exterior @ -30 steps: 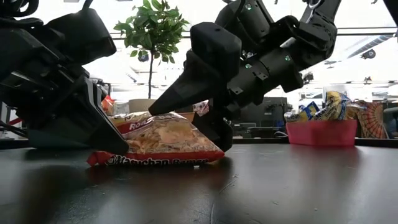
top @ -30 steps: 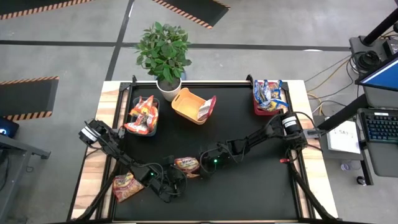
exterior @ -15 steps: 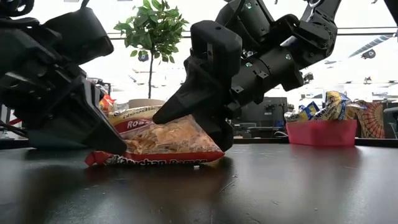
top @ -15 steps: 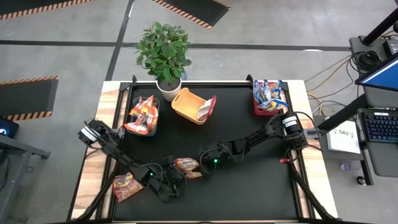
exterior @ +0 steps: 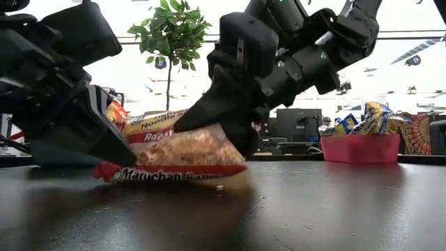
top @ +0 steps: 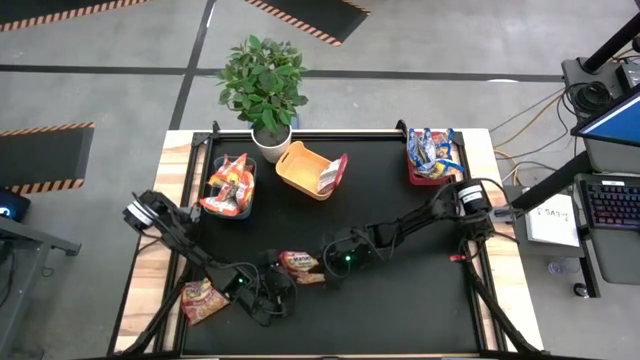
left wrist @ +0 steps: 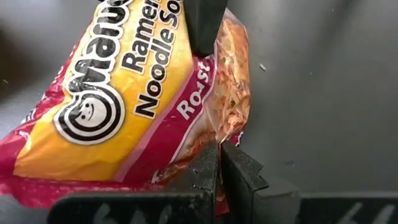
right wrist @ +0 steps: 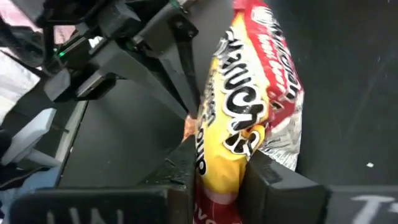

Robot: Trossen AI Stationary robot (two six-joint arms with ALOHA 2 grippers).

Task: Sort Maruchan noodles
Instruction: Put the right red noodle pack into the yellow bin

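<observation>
A pinkish-red and yellow Maruchan noodle packet (top: 298, 265) lies near the middle of the black table, tipped up on one long edge (exterior: 174, 174). My left gripper (top: 281, 274) reaches it from the near left and is shut on one end. My right gripper (top: 322, 265) comes from the right and is shut across its other end. Another packet (top: 200, 298) lies flat on the black table beside the wooden strip at the near left. More packets sit in the dark teal bin (top: 214, 166), the orange bin (top: 296, 160) and the red bin (top: 414, 171). My left gripper pinches the packet's crimped end edge (left wrist: 216, 134) between its two shut fingers, only at their free ends. The fingers slant down from the table's near left. My right gripper pinches the packet's two flat faces (right wrist: 219, 158), one finger (right wrist: 186, 171) on each side. It slants down from the table's right, across the packet's end. The packet stands tilted, with its red lower edge (exterior: 174, 174) on the table.
A potted plant (top: 263, 85) stands at the far edge between the teal and orange bins. A laptop and keyboard (top: 610, 200) sit off the table's right side. Bare black table lies near and to the right of the grippers.
My right gripper has shut on the packet, its upper finger coming down onto it. The packet has tipped up, its yellow face rising while its red lower edge stays on the table, and has slid slightly toward my left gripper.
</observation>
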